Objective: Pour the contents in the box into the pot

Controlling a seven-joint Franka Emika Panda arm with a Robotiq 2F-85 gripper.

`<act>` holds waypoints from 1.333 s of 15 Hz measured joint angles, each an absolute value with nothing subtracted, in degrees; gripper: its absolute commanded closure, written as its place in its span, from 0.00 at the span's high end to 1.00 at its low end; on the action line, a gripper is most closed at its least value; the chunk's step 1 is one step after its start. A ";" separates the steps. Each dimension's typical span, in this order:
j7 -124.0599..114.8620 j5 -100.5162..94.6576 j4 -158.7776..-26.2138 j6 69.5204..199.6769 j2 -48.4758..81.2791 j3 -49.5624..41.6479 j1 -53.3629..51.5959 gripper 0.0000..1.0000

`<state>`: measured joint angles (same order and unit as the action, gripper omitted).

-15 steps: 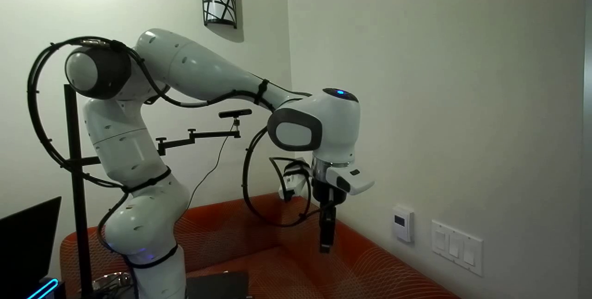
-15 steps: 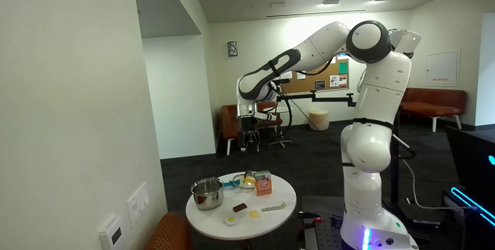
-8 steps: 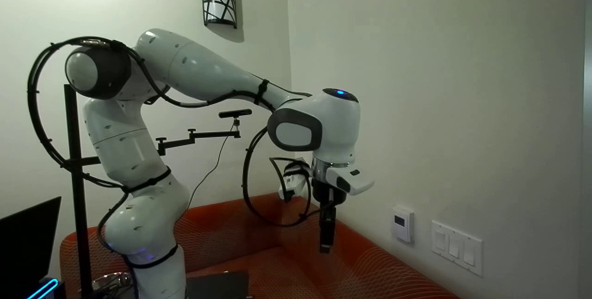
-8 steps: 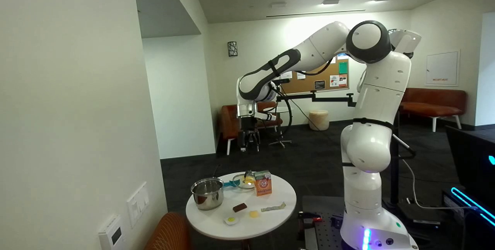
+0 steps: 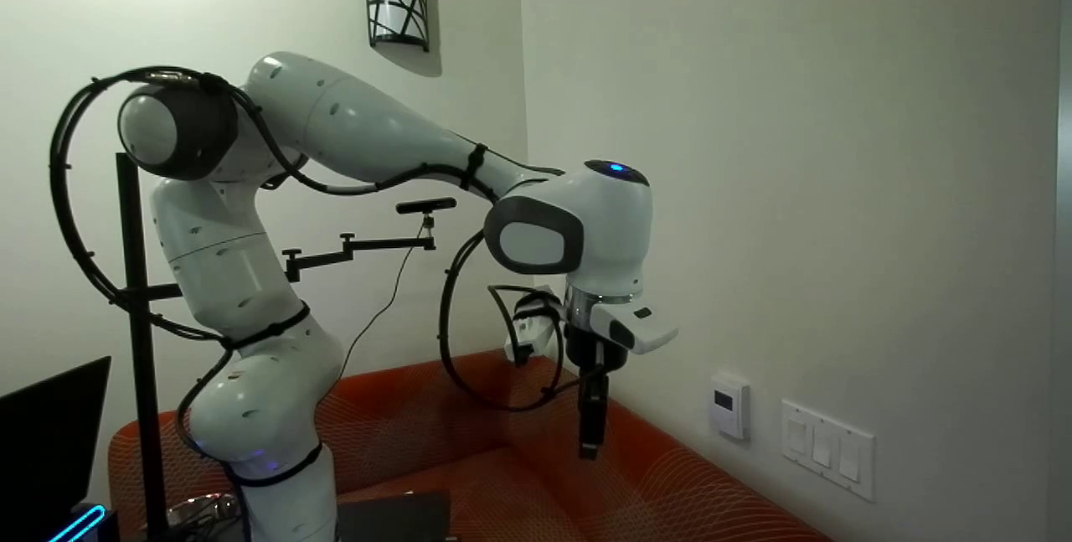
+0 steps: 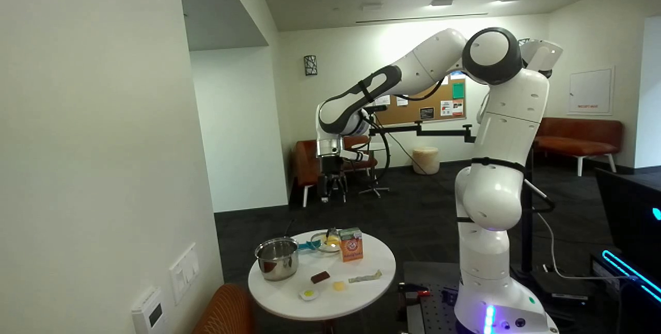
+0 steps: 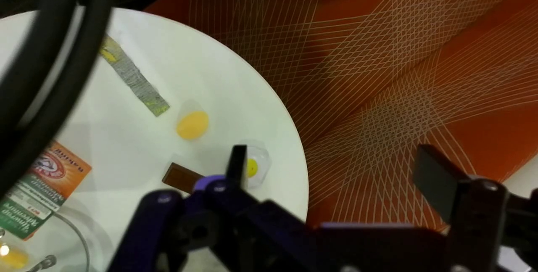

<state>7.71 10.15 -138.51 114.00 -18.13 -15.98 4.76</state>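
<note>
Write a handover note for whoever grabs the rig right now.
Tool: open, holding nothing, raised in the air.
Box: upright on the round white table, not gripped.
Pot: on the same table, no lid on it; can't make out what's inside.
Done: nothing that shows.
Left: grip the box, carry it over the pot, tip to pour. Can't tell whether the box top is open; check first.

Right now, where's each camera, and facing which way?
An exterior view: beside the arm, facing a wall corner; arm, gripper show.
An exterior view: beside the arm, facing across the table; arm, gripper show.
Wrist view: on the arm, looking down at table and couch; fingers show.
Both exterior views, from opposing sides, share wall switches.
</note>
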 measured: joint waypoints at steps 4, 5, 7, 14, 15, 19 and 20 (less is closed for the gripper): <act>7.71 10.15 -138.51 114.00 -18.13 -15.98 4.76 1.00; 7.71 10.15 -138.51 114.00 -18.13 -15.98 4.76 1.00; 7.71 10.15 -138.51 114.00 -18.12 -15.82 4.93 1.00; 9.31 10.07 -138.51 113.86 -18.08 -15.52 6.90 1.00; 10.48 9.99 -138.48 113.56 -18.08 -15.59 7.23 1.00; 17.59 8.81 -137.65 111.41 -17.94 -16.66 8.55 1.00; 20.61 8.39 -136.99 110.29 -17.73 -17.36 8.84 1.00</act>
<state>20.61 8.39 -136.99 110.29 -17.73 -17.36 8.84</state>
